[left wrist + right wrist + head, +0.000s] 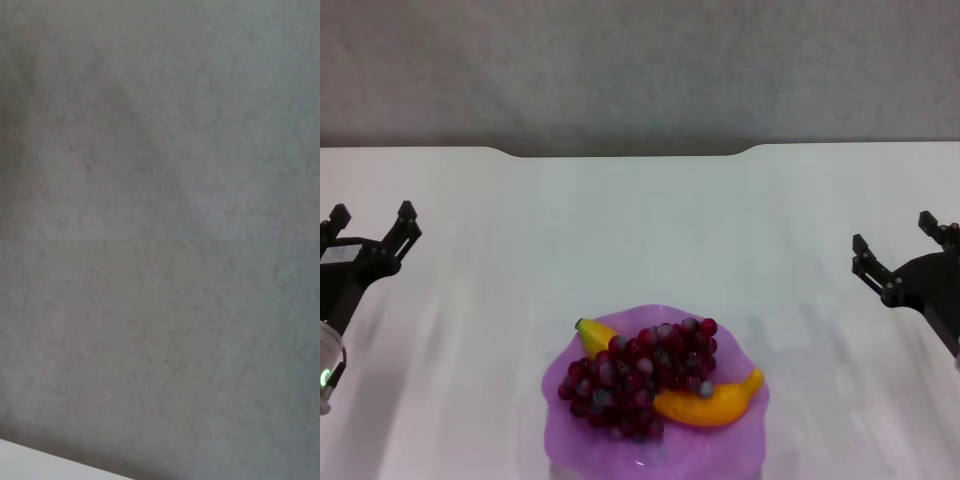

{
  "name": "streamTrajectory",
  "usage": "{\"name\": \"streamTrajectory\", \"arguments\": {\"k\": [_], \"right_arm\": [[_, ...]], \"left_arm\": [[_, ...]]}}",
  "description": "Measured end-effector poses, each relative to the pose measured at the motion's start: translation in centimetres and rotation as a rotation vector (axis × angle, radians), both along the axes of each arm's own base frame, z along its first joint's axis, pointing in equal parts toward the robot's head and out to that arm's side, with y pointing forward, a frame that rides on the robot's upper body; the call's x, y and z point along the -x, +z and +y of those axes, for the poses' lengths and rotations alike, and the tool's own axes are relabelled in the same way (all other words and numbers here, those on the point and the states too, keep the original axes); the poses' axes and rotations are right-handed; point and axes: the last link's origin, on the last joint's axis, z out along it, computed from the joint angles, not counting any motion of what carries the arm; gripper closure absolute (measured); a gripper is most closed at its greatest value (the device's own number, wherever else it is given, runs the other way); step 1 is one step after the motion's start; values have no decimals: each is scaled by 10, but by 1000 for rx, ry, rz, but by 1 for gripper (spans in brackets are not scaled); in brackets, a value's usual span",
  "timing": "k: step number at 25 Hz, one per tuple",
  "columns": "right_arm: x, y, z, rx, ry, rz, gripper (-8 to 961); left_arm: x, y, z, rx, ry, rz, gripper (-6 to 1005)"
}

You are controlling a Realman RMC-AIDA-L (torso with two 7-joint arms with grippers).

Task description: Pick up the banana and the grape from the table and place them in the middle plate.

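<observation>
The purple scalloped plate (730, 440) sits on the white table (640, 240) at the near centre. The yellow banana (715, 405) lies in the plate, its middle covered by the bunch of dark red grapes (640, 375) that lies across it. The banana's other end (592, 335) shows at the plate's back left. My left gripper (372, 222) is open and empty at the far left, well away from the plate. My right gripper (898, 243) is open and empty at the far right. Both wrist views show a grey surface.
The table's far edge has a notch (625, 153) in the middle, with a grey wall behind it. A strip of white table edge (40, 465) shows in the right wrist view.
</observation>
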Motion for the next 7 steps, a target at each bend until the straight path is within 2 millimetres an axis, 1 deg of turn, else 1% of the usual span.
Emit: {"name": "streamTrajectory", "arguments": {"k": [7], "right_arm": [[-15, 13, 0, -72, -87, 40, 59]], "left_arm": [[2, -1, 1, 11, 14, 3, 107]]}}
